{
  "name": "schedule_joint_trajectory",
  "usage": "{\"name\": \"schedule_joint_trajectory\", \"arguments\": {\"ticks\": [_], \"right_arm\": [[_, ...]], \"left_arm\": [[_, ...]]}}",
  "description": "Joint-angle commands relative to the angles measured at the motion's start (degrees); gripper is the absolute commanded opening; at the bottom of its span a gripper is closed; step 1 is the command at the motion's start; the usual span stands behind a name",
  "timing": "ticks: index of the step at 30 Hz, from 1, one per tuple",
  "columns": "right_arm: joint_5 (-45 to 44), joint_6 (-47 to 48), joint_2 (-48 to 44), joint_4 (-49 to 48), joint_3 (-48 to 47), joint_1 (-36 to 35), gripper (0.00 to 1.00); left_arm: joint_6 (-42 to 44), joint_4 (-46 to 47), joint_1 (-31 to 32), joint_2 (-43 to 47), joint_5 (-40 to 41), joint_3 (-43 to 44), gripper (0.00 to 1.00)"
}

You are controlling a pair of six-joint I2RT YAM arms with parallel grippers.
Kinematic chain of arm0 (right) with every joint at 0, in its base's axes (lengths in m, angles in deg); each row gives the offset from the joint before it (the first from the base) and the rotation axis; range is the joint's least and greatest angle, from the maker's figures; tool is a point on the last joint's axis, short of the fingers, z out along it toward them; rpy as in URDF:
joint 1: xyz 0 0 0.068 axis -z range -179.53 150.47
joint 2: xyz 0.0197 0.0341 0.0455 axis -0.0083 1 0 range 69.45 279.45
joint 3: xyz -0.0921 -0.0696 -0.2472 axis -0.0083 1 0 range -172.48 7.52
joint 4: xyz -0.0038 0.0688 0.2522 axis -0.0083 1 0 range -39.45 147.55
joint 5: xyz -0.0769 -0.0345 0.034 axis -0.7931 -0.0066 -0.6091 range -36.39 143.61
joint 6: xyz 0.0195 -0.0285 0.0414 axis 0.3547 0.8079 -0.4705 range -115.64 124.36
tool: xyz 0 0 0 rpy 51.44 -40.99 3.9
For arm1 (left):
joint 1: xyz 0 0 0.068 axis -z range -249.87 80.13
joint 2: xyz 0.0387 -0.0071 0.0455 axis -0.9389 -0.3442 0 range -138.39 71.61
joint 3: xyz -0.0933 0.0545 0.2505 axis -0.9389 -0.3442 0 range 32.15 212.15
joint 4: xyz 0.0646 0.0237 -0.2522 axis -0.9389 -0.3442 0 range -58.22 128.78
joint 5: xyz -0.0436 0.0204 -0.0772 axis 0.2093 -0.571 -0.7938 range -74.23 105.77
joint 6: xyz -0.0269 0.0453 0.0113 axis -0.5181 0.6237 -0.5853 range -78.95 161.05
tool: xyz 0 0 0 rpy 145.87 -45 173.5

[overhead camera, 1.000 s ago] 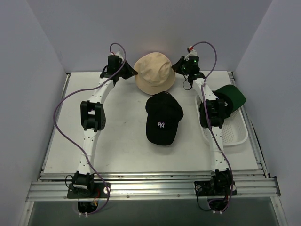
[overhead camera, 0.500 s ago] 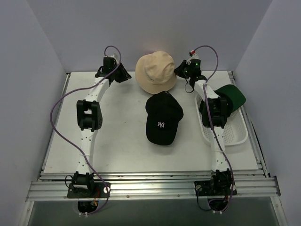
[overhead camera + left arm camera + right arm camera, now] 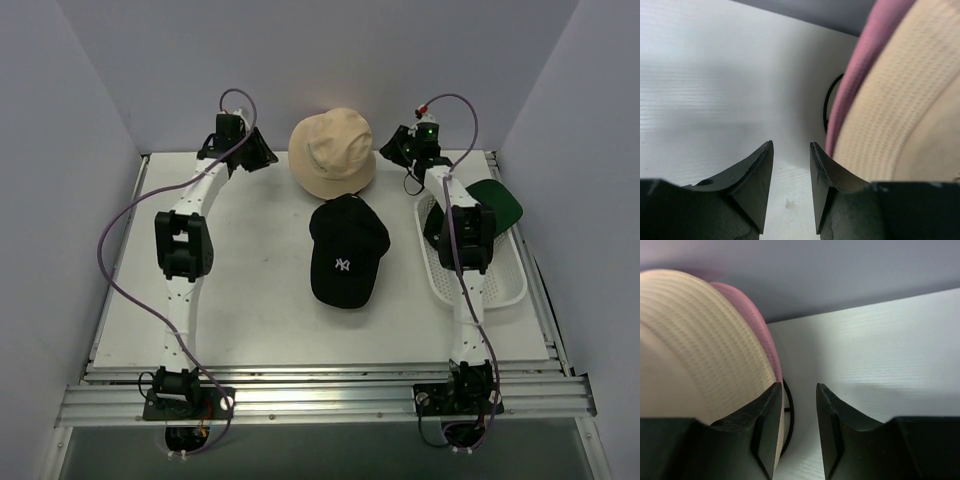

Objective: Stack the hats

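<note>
Just beside left tool (image 3: 791, 145), tan hat (image 3: 900, 100)

left gripper (image 3: 791, 145): jaws parted | right gripper (image 3: 796, 385): jaws parted | both arms (image 3: 185, 245) stretched forward

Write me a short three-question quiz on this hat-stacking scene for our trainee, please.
1. True or false: the tan bucket hat sits on top of a pink bucket hat.
2. Where does the dark green hat lie? A: on the white perforated tray. B: on the tan bucket hat. C: inside the black baseball cap.
3. Fill in: the white embroidered logo is on the ____.
Key: 1 true; 2 A; 3 black baseball cap.
</note>
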Motion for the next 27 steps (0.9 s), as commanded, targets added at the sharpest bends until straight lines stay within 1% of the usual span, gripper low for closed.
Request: {"name": "schedule_joint_trajectory", "arguments": {"ticks": [1,3,4,5,6,8,9,10,11,12,13,14,15,16,17,18,19,20,21,22,23,24,26,27], "right_arm": [[-0.8,0.8,-11.0,0.2,0.2,1.2,0.31],[-0.8,1.4,-14.0,2.3,0.6,1.6,0.32],[-1.1,1.8,-15.1,3.4,0.7,1.7,0.33],[-1.7,2.1,-16.2,4.7,0.9,1.7,0.33],[-2.3,2.9,-18.8,7.4,1.2,1.7,0.35],[-4.3,3.7,-21.6,10.0,3.1,1.7,0.38],[-6.3,4.7,-24.8,13.4,4.2,1.7,0.39],[-7.3,5.2,-26.8,14.4,5.7,1.7,0.39],[-8.4,5.5,-28.7,15.5,9.8,1.8,0.42],[-9.5,6.1,-32.9,15.7,12.2,1.9,0.43],[-11.6,6.4,-35.1,15.9,14.4,1.9,0.45],[-12.8,6.7,-37.1,16.7,18.6,2.2,0.48],[-14.1,7.1,-40.6,17.4,20.1,2.6,0.50],[-15.6,7.6,-42.2,18.1,21.5,2.8,0.51],[-18.4,7.7,-43.7,19.7,23.9,3.7,0.54],[-20.0,7.4,-45.9,20.3,24.9,3.8,0.57],[-19.3,7.4,-47.9,20.7,27.3,7.2,0.58],[-17.7,7.2,-48.8,20.4,28.8,8.9,0.60],[-15.5,6.0,-49.5,19.8,30.3,10.7,0.62],[-11.6,5.0,-50.8,18.5,31.7,12.6,0.63],[-9.6,4.2,-51.3,17.6,34.8,16.0,0.64],[-8.0,3.1,-53.0,16.1,36.4,17.1,0.65],[-9.3,2.1,-54.9,15.1,40.7,18.7,0.67],[-9.5,1.5,-56.0,13.4,42.3,19.1,0.69]], "left_arm": [[2.2,-1.1,0.2,10.0,2.2,-1.0,0.44],[2.5,-1.6,0.3,14.4,3.6,-2.8,0.50],[2.6,-1.4,0.4,16.0,4.4,-3.8,0.75],[2.8,-1.5,0.5,19.2,4.7,-5.7,0.86],[3.1,-1.7,0.9,20.9,5.2,-6.5,0.95],[4.5,-3.8,1.6,25.4,6.9,-8.2,0.94],[5.2,-4.7,2.9,27.0,7.9,-8.8,0.94],[6.0,-5.4,3.7,28.5,8.9,-9.7,0.94],[7.7,-6.5,4.7,32.0,11.1,-12.3,0.94],[8.6,-6.6,5.9,34.1,12.5,-14.1,0.94],[9.2,-6.3,8.4,36.0,13.7,-16.1,0.94],[10.2,-5.8,9.8,40.2,15.9,-20.8,0.94],[10.4,-4.8,11.0,42.4,16.7,-23.4,0.94],[10.6,-4.0,13.5,44.5,17.5,-25.8,0.94],[10.4,-2.6,14.6,48.6,17.9,-28.1,0.94],[10.3,-1.0,16.7,52.9,18.4,-32.7,0.94],[9.6,-0.3,17.8,55.0,19.1,-35.2,0.94],[9.2,0.9,19.0,57.2,19.1,-41.1,0.94],[8.5,4.1,21.3,61.5,18.6,-44.5,0.94],[7.5,6.2,22.9,63.7,18.4,-48.2,0.94],[7.5,7.5,24.3,65.4,18.3,-53.9,0.94],[7.5,7.8,27.2,68.5,19.5,-56.2,0.94],[7.3,9.2,29.1,71.3,20.0,-60.9,0.94],[6.9,10.1,29.5,73.7,19.8,-64.7,0.94]]}}
